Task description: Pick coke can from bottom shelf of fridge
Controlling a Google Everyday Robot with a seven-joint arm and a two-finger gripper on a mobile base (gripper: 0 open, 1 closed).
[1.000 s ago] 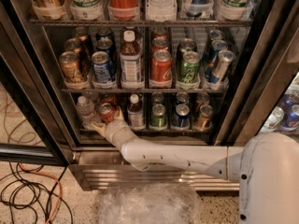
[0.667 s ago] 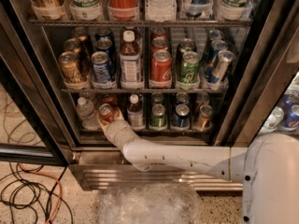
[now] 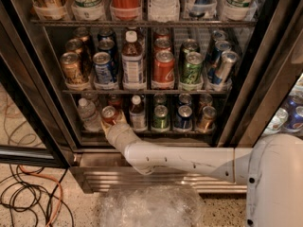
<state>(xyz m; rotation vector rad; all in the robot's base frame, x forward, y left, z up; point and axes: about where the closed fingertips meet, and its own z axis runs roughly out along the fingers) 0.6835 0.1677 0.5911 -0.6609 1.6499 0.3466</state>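
The coke can point(image 3: 110, 113), red with a silver top, stands upright at the left of the bottom shelf point(image 3: 189, 132) of the fridge point(image 3: 42, 79). My gripper point(image 3: 111, 122) is inside the fridge, right at the can's lower front, with my white arm point(image 3: 180, 157) reaching in from the lower right over the steel base panel point(image 3: 189, 179). The gripper covers the can's lower part.
A clear water bottle point(image 3: 87, 115) stands left of the can and a dark bottle with a white cap point(image 3: 137, 112) right of it. Green point(image 3: 160, 117), blue point(image 3: 184, 117) and bronze point(image 3: 207, 118) cans follow. Cables point(image 3: 28, 197) lie on the floor at left. A clear plastic bundle point(image 3: 151, 207) lies below.
My gripper has barely moved and is still at the coke can. The can has stayed in place.
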